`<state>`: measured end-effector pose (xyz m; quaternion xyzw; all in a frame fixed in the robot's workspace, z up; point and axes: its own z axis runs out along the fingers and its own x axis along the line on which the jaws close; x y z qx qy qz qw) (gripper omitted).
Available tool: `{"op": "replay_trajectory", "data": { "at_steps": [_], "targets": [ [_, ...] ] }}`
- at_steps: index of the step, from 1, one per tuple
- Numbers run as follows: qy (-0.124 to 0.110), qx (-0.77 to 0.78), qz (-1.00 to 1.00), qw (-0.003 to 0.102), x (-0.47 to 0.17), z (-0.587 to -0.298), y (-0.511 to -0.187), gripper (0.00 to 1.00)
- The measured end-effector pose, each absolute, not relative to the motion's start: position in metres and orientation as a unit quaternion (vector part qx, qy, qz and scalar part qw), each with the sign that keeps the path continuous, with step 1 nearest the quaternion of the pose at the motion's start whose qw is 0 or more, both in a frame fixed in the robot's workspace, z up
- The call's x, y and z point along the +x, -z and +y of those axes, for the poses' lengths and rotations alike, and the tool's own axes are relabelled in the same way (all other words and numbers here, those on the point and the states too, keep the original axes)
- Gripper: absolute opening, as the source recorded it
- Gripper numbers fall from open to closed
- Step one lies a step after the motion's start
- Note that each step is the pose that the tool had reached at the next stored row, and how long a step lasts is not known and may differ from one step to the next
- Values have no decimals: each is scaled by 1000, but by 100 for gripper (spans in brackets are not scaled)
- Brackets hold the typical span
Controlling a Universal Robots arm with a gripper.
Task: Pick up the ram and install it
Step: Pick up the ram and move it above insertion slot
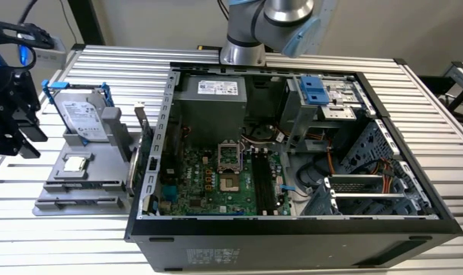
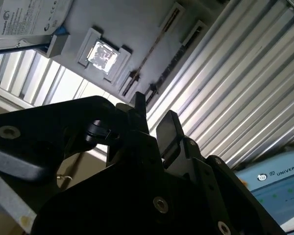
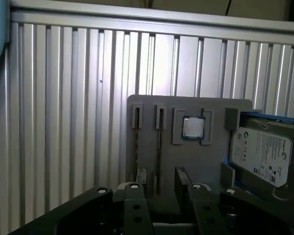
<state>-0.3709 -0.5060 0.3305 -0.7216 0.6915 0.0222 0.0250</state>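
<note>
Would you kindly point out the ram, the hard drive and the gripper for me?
the ram (image 3: 159, 147): first wrist view, middle of the stick's dark edge.
the hard drive (image 3: 262, 151): first wrist view, its labelled silver face.
the gripper (image 2: 154, 117): second wrist view, the gap midway between its open fingertips.

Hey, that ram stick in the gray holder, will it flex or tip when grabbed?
The ram looks thin and flat, so probably light and fairly stiff. It sits on edge in a holder slot, so tipping seems unlikely, though a crooked pull might bind.

Ribbed aluminium table (image 1: 437, 109); pale wall (image 1: 162, 20) behind.
</note>
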Motion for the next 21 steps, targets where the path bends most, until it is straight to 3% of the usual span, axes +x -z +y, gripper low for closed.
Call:
{"op": "replay_trajectory", "data": {
  "at_steps": [21],
  "targets": [
    [-19,-722,692,28,-371,-506,-293,100]
  ]
}}
